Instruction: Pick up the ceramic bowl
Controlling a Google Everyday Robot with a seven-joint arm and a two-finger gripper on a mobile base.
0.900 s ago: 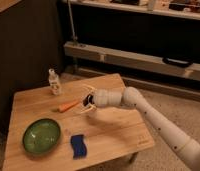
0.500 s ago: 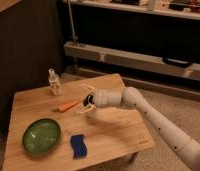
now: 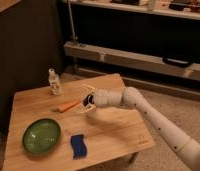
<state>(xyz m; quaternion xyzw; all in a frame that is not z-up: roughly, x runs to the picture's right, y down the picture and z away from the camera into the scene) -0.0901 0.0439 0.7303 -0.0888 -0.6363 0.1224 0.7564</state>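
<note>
Your ceramic bowl (image 3: 41,135) is sitting upright on the wooden tabletop (image 3: 118,131), toward the near-left corner in the camera view. It's showing you a round, shallow shape, a glossy green inside catching the light and a darker rim running all the way round. No writing is showing on it.

Just beside it, toward the middle of the near edge, a blue sponge (image 3: 78,146) is lying flat, much narrower than the bowl and not touching it. Further back, an orange carrot (image 3: 69,106) is lying near the middle of the tabletop. A small clear bottle (image 3: 54,82) is standing upright near the far edge; its label is too small to read.

Your hand (image 3: 87,100) is hovering over the middle of the tabletop, just beside the thin end of the carrot and well apart from the bowl. Its two pale fingers (image 3: 88,89) are spreading wide, released, gripping nothing. The white arm (image 3: 158,120) is reaching in from the lower right corner of the view.
</note>
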